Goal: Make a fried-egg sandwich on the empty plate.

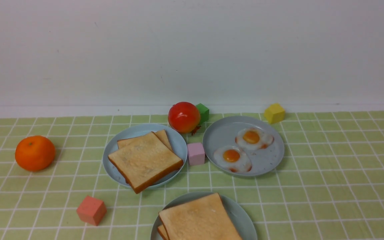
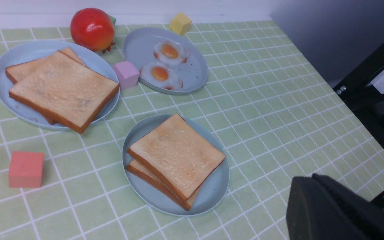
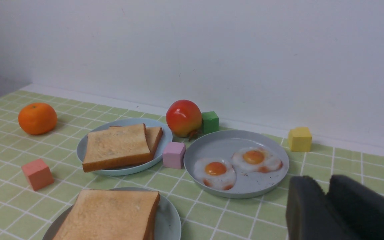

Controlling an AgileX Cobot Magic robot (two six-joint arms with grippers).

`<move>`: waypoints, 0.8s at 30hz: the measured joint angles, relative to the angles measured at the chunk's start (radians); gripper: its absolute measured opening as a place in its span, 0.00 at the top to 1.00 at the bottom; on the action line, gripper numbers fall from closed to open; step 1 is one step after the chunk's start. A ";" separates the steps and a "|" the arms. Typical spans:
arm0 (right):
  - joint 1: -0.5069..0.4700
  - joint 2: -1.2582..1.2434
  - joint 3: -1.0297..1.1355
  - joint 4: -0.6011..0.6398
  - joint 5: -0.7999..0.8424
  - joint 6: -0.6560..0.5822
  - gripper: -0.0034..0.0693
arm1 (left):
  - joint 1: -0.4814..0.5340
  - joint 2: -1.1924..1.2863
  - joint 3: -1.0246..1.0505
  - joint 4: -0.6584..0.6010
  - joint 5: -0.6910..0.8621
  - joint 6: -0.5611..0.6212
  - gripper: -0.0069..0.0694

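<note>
The pale mint-teal plate [image 1: 243, 215] sits at the near middle and carries two stacked toast slices [image 1: 198, 220]. In the left wrist view [image 2: 177, 155] no egg shows between the slices. A greyer-blue plate [image 1: 220, 133] holds two fried eggs [image 1: 232, 156]. Another plate [image 1: 107, 160] holds two more toast slices [image 1: 145, 160]. My left gripper [image 2: 313, 176] is shut and empty, near the table's front, apart from the near plate [image 2: 212, 190]. My right gripper [image 3: 323, 186] is partly open and empty, just in front of the egg plate [image 3: 272, 186].
An orange [image 1: 34, 152] lies at the far left. A red fruit [image 1: 183, 116] and a green cube [image 1: 202, 111] stand behind the plates. A pink cube [image 1: 196, 153] sits between the two far plates. There is also a yellow cube [image 1: 274, 113] and a salmon cube [image 1: 91, 210].
</note>
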 joint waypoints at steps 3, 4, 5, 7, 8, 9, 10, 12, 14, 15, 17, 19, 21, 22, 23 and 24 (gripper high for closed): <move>0.000 0.000 0.000 0.000 0.000 0.000 0.77 | 0.000 0.000 0.000 0.000 -0.001 0.000 0.93; 0.000 0.000 0.000 0.000 0.000 0.000 0.77 | 0.000 0.000 0.000 0.000 -0.001 0.000 0.93; 0.000 0.000 0.000 0.000 0.000 0.000 0.77 | 0.000 0.000 0.000 0.001 -0.001 0.000 0.93; 0.000 0.000 0.000 0.000 0.000 0.000 0.76 | 0.000 0.000 0.001 0.001 -0.001 0.000 0.92; 0.000 0.000 0.000 0.000 0.000 0.000 0.76 | 0.000 0.000 0.001 0.001 -0.001 0.000 0.92; 0.000 0.000 0.000 0.000 0.000 0.000 0.76 | 0.001 -0.001 0.004 0.008 -0.006 0.000 0.92; 0.000 0.000 0.000 0.000 0.000 0.000 0.76 | 0.006 -0.007 0.009 0.032 -0.013 0.000 0.92; 0.000 0.000 0.000 0.000 0.000 0.000 0.75 | 0.032 -0.026 0.022 0.089 -0.029 0.000 0.93; 0.000 0.000 0.000 0.000 0.000 0.000 0.75 | 0.046 -0.045 0.037 0.136 -0.046 0.000 0.93; 0.000 0.000 0.001 0.000 0.000 0.000 0.75 | 0.062 -0.071 0.066 0.205 -0.078 -0.002 0.93; 0.000 0.000 0.001 0.000 0.001 0.000 0.74 | 0.081 -0.116 0.148 0.338 -0.162 -0.039 0.93; 0.000 0.000 0.001 0.000 0.001 0.000 0.74 | 0.083 -0.140 0.193 0.394 -0.206 -0.071 0.93; 0.000 0.000 0.001 0.000 0.001 0.000 0.74 | 0.086 -0.216 0.329 0.534 -0.332 -0.187 0.93; 0.000 0.000 0.001 0.000 0.001 0.000 0.74 | 0.086 -0.216 0.340 0.543 -0.342 -0.196 0.93; 0.000 0.000 0.001 0.000 0.001 0.000 0.74 | 0.086 -0.271 0.442 0.611 -0.412 -0.269 0.93; 0.000 0.000 0.001 0.000 0.001 0.000 0.73 | 0.087 -0.303 0.497 0.636 -0.446 -0.296 0.93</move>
